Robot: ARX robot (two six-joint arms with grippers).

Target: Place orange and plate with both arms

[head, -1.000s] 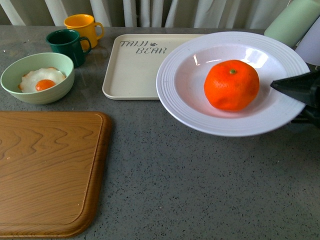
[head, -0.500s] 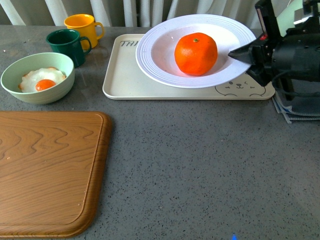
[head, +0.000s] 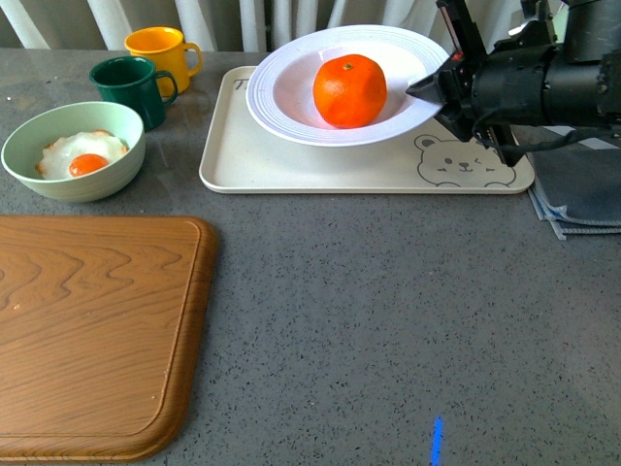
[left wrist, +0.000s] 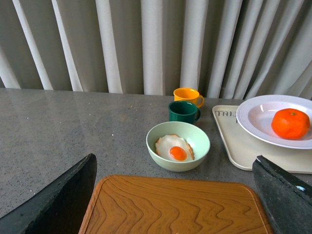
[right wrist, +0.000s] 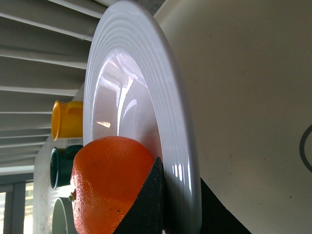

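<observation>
Orange (head: 349, 90) sits in the well of the plate (head: 277, 112), at the far side of the worktop (head: 388, 311), right of centre.

Left to right:
- The wooden board (head: 87, 330) fills the near left corner and runs off the left and near edges.
- Behind it is a green bowl (head: 82, 184) with a fried egg (head: 82, 153). A green mug (head: 131, 87) and a yellow mug (head: 160, 49) stand further back, close together.
- The left tool (left wrist: 174, 159) hangs at the near left with fingers spread wide and nothing between them.
- The middle and near right of the worktop are bare grey, open from the board's right edge to the frame edge.
- The cream bear tray (head: 291, 170) lies beyond that. The plate is over its far half and covers most of the lettering. Can't tell if it rests on the tray or hangs just above it.
- The right tool (head: 427, 90) is clamped on the plate's right rim, one finger inside just beside the orange, the other under the rim.
- A grey folded cloth (head: 582, 194) lies just right of the tray, under the right arm.
</observation>
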